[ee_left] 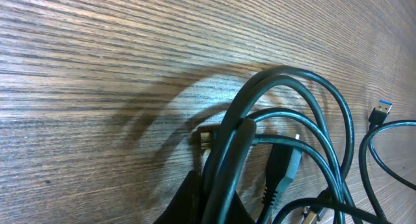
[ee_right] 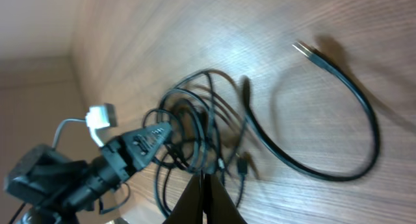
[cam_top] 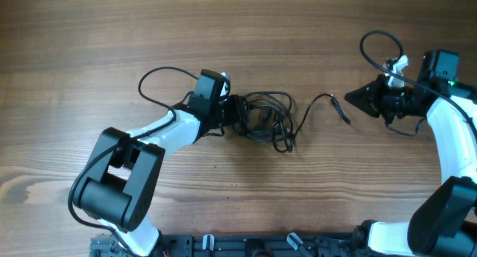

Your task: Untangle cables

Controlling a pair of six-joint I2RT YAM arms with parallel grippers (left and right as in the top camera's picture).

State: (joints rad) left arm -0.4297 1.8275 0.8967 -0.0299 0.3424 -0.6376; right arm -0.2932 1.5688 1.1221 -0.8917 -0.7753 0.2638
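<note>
The cables (cam_top: 264, 119) lie as a black tangled bundle at mid-table. My left gripper (cam_top: 235, 115) is at the bundle's left side, shut on a pair of its strands (ee_left: 227, 152); the jaws (ee_left: 221, 191) show pinched around them at the bottom of the left wrist view. One loose strand (cam_top: 317, 104) arcs right from the bundle to a plug (cam_top: 345, 117). My right gripper (cam_top: 352, 97) hovers just right of that plug, shut with nothing between its fingers (ee_right: 203, 188). In the right wrist view the bundle (ee_right: 201, 130) and the loose strand (ee_right: 364, 130) lie beyond its tips.
A blue-tipped plug (ee_left: 383, 111) lies at the bundle's edge. Thick black arm wires (cam_top: 158, 78) loop beside the left arm and above the right arm (cam_top: 378, 42). The wooden table (cam_top: 89, 33) extends bare to the far left and front right.
</note>
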